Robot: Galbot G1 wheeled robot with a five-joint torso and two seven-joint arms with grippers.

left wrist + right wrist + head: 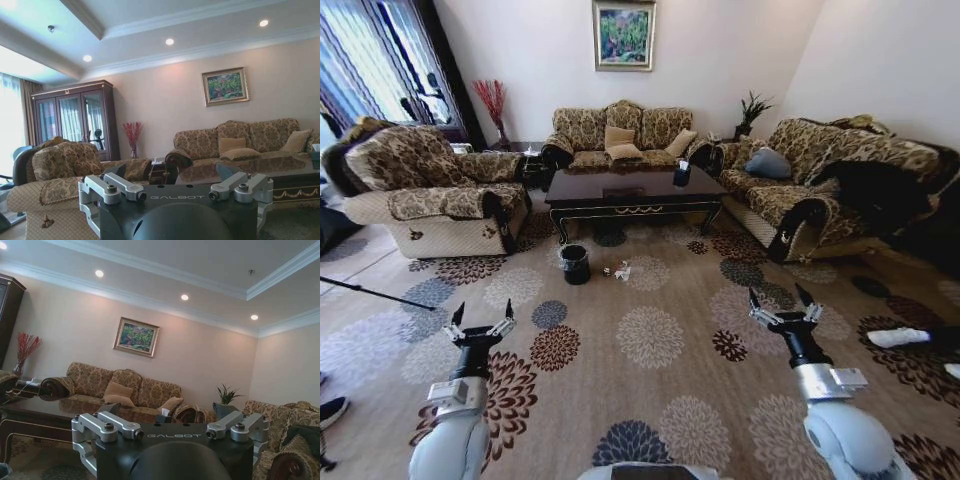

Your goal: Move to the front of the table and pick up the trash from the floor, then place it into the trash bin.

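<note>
Facing the large low rectangular dark glossy wood table point(634, 191) from well back on the floral carpet point(650, 340). Left gripper point(480, 327) and right gripper point(785, 309) are both raised over the carpet, fingers spread wide, holding nothing. Small round black trash bin point(575, 264) with clear liner stands on the floor before the table's left front corner. Trash point(617, 271), small whitish pieces, possibly tissue, lies just beside the bin, on its right.
</note>
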